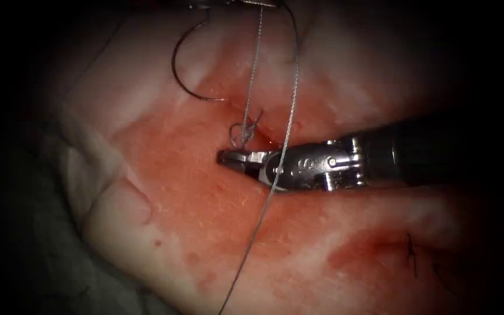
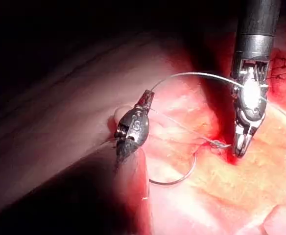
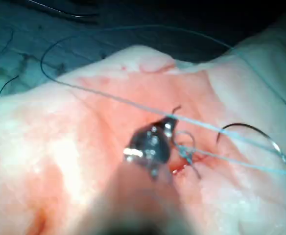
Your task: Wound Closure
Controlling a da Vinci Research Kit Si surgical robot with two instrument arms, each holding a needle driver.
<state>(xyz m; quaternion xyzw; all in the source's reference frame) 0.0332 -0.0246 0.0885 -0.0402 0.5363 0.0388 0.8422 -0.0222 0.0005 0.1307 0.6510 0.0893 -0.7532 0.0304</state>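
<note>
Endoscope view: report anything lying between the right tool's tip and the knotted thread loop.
Nothing visible lies between the right tool, holding the knot's short thread tail, and the thread loop just above it. A long strand drapes over its wrist, behind the tip. The left tool holds thread; the needle lies left of the cut.

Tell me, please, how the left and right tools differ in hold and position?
The left tool has its jaws shut on the thread, raised above the tissue; the right tool sits low, its tip beside the knot at the cut, gripping the short thread tail. The long thread merely crosses the right tool's wrist. Neither holds the needle, which lies on the tissue left of the cut.
</note>
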